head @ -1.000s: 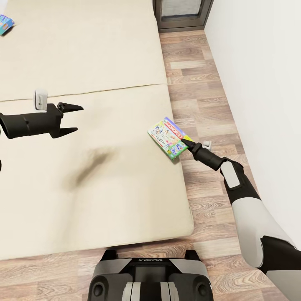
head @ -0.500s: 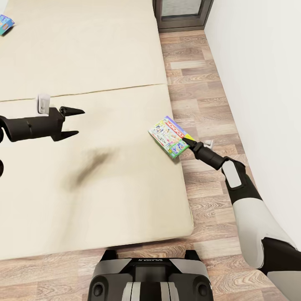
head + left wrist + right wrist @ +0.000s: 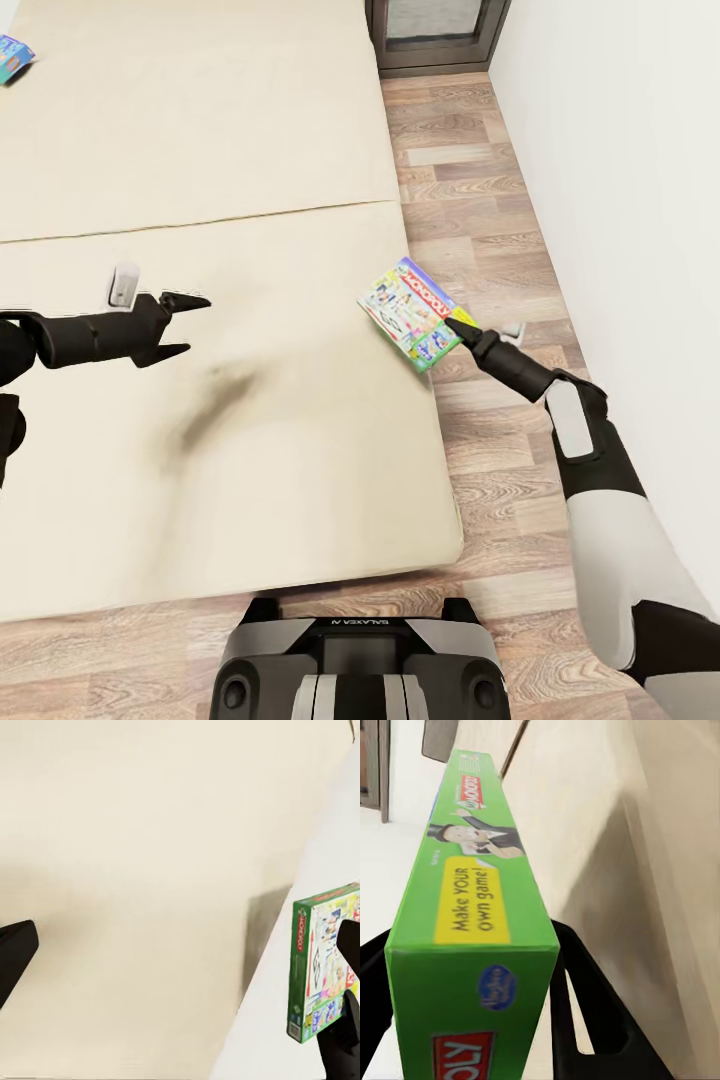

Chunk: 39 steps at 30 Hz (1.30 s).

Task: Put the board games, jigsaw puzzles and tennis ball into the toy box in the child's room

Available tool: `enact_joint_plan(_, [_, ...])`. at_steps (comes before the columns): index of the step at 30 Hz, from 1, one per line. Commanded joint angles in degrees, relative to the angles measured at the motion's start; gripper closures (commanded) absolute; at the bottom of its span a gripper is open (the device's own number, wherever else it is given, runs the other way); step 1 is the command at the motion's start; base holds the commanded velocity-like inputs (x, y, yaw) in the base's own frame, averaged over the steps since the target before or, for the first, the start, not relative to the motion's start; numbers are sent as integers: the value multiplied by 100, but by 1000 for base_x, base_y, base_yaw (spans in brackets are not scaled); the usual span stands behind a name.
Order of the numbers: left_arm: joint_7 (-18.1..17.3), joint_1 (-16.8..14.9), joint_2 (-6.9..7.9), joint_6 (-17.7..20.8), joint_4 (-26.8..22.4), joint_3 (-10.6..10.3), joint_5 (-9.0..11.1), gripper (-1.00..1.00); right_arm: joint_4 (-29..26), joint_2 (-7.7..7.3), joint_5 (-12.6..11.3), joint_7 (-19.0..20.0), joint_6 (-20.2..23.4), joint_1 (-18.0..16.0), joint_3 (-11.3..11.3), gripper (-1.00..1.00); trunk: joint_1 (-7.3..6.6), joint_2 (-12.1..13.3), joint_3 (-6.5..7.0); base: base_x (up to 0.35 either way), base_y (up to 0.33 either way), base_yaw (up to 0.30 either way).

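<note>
Matt beige cloth bed [image 3: 200, 150], wood-plank floor [image 3: 470, 180], glossy printed board game [image 3: 412, 314].

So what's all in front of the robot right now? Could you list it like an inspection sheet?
Surface: beige bed mattress, left arm's shadow on it.
Job's things: Monopoly board game gripped at the bed's right edge; second board game at the bed's far left.
Clutter: nothing seen.
Grippers: right gripper shut on the Monopoly box; left gripper open over the mattress, holding nothing.
Cables: nothing seen.
Surroundings: wood-plank floor, white wall, dark cabinet.
</note>
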Motion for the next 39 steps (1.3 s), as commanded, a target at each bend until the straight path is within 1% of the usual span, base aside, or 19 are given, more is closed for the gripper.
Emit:
enact_joint_plan(1, [56,32,-7,-18,-5,-7,35,-100,-146,-5,-6,5,66,63,-10,100,0,-2,-2,0,0,0])
enact_joint_plan(5, [55,105,-62,-35,-5,-12,4,-100,-416,-14,-5,3,190,187,-16,100,0,-2,-2,0,0,0])
enact_joint_plan(8, [56,240,-219,-49,-9,-18,-33,-100,-808,-26,-2,1,405,368,-21,100,0,-2,-2,0,0,0])
enact_joint_plan(9, [56,240,-219,-49,-9,-18,-33,-100,-808,-26,-2,1,405,368,-21,100,0,-2,-2,0,0,0])
enact_joint_plan(11, [59,330,-354,-54,-10,-23,-47,-100,-1064,-35,1,-1,512,477,-23,100,0,-2,-2,0,0,0])
enact_joint_plan(12, [59,330,-354,-54,-10,-23,-47,-100,-1064,-35,1,-1,512,477,-23,100,0,-2,-2,0,0,0])
enact_joint_plan(15, [91,427,-572,-59,-23,-39,-67,-100,-1434,-48,8,-5,611,702,-30,100,0,-2,-2,0,0,0])
enact_joint_plan(16, [91,427,-572,-59,-23,-39,-67,-100,-1434,-48,8,-5,611,702,-30,100,0,-2,-2,0,0,0])
enact_joint_plan(18, [151,471,-703,-61,-35,-86,-82,-100,-1725,-57,20,-8,677,902,-35,100,0,-2,-2,0,0,0])
enact_joint_plan(20, [183,490,-756,-61,-39,-117,-87,-100,-1891,-60,30,-10,725,1015,-39,100,0,-2,-2,0,0,0])
enact_joint_plan(21, [250,525,-899,-63,-48,-226,-98,-100,-2404,-70,48,-14,958,1352,-64,100,0,-2,-2,0,0,0])
enact_joint_plan(24, [281,544,-1076,-63,-53,-303,-103,-100,-2826,-115,58,-14,1233,1652,-133,100,0,-2,-2,0,0,0])
enact_joint_plan(25, [281,544,-1076,-63,-53,-303,-103,-100,-2826,-115,58,-14,1233,1652,-133,100,0,-2,-2,0,0,0])
enact_joint_plan(28, [310,553,-1255,-64,-55,-349,-106,-100,-3074,-267,57,-7,1478,1900,-199,100,0,-2,-2,0,0,0])
enact_joint_plan(29, [310,553,-1255,-64,-55,-349,-106,-100,-3074,-267,57,-7,1478,1900,-199,100,0,-2,-2,0,0,0])
enact_joint_plan(31, [344,557,-1391,-62,-59,-384,-110,-100,-3168,-414,51,-2,1610,2051,-225,100,0,-2,-2,0,0,0])
enact_joint_plan(32, [344,557,-1391,-62,-59,-384,-110,-100,-3168,-414,51,-2,1610,2051,-225,100,0,-2,-2,0,0,0])
enact_joint_plan(36, [441,538,-1674,-58,-59,-560,-132,-100,-3268,-688,32,9,1789,2302,-258,100,0,-2,-2,0,0,0])
enact_joint_plan(39, [475,526,-1775,-54,-61,-661,-160,-100,-3292,-788,26,12,1859,2394,-263,100,-22,38,16,0,0,0])
